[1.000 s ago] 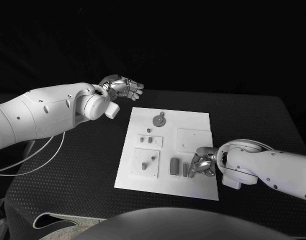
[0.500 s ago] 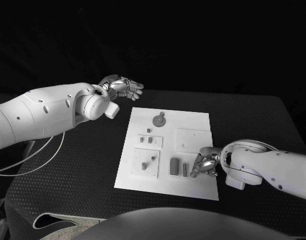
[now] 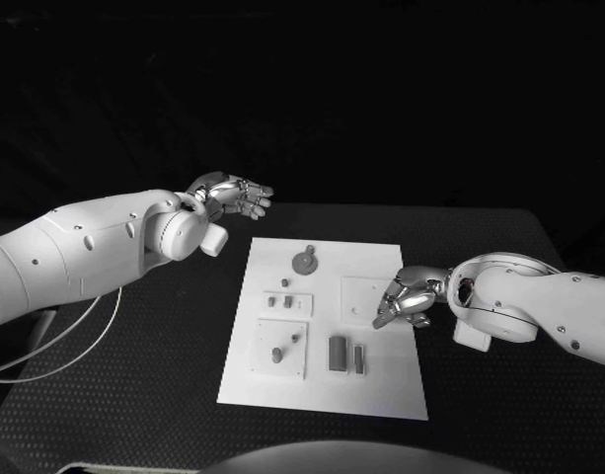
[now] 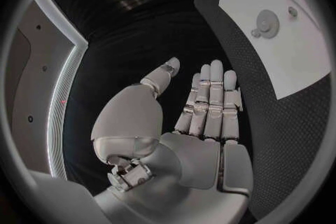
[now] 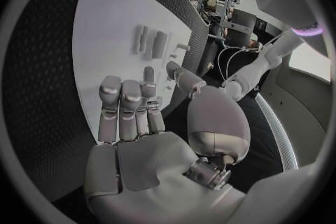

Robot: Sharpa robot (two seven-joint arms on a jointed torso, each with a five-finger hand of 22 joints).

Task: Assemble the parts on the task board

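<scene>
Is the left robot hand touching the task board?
Apart. The left wrist view shows the left robot hand open over black table, with the task board off to one side.

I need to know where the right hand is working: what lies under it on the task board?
The right hand hovers over the task board's right edge, beside a raised square plate. Its fingers hide the board directly beneath; it holds nothing.

A robotics lab: black table (image 3: pixel 131 395), white task board (image 3: pixel 324 385), equipment racks (image 5: pixel 213 3) behind.
</scene>
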